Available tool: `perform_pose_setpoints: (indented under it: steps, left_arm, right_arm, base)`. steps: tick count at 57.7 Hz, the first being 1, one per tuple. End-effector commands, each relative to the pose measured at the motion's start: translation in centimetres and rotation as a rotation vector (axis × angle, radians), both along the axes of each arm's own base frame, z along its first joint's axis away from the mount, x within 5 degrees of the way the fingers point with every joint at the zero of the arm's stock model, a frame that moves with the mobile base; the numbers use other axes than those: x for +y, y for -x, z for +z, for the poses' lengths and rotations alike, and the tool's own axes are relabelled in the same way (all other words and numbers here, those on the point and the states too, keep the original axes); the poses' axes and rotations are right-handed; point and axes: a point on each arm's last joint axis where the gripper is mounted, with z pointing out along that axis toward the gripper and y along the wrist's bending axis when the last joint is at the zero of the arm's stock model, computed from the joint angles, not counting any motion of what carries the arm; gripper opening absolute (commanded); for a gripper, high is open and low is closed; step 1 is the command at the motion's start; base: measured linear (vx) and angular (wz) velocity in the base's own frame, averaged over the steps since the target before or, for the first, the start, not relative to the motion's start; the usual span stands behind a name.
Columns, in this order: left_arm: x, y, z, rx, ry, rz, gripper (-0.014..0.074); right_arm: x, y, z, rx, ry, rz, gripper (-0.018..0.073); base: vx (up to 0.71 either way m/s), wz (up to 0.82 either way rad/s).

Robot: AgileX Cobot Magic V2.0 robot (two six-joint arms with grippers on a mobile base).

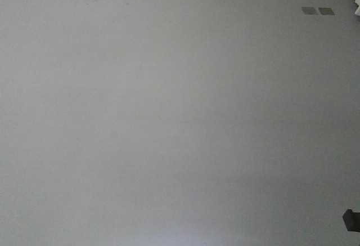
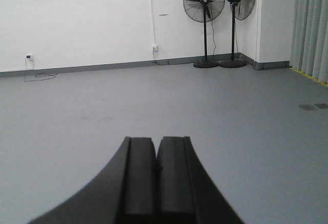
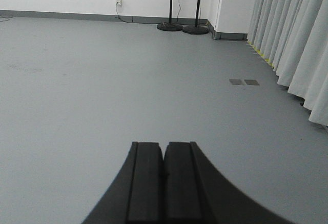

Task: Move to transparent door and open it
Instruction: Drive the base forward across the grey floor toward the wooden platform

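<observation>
A grey floor is running to a white wall. Two fans are standing in the corner, and pale curtains are hanging along one side.

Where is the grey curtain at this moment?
The curtain hangs along the right edge of both wrist views, running back to the white wall corner, with two grey floor plates just left of it.

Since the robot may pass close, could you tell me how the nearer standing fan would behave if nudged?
The nearer standing fan looks top-heavy, wide head on a thin pole, so probably tippy. Its flat round foot may resist light nudges.
</observation>
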Motion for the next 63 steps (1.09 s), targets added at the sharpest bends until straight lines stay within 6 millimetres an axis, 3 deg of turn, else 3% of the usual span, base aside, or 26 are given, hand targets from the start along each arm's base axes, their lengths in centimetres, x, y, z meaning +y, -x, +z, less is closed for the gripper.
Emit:
perform_pose_setpoints:
  steps: [1, 63]
  left_arm:
    - [-0.08, 0.01, -0.2, -0.064, 0.016, -0.011, -0.0006]
    - [-0.08, 0.01, -0.2, -0.064, 0.016, -0.011, -0.0006]
  right_arm:
    - [-0.03, -0.05, 0.33, -0.079, 0.011, -0.005, -0.0008]
    - [-0.03, -0.05, 0.33, -0.079, 0.011, -0.005, -0.0008]
  base:
    - [0.02, -0.02]
    - [0.11, -0.05]
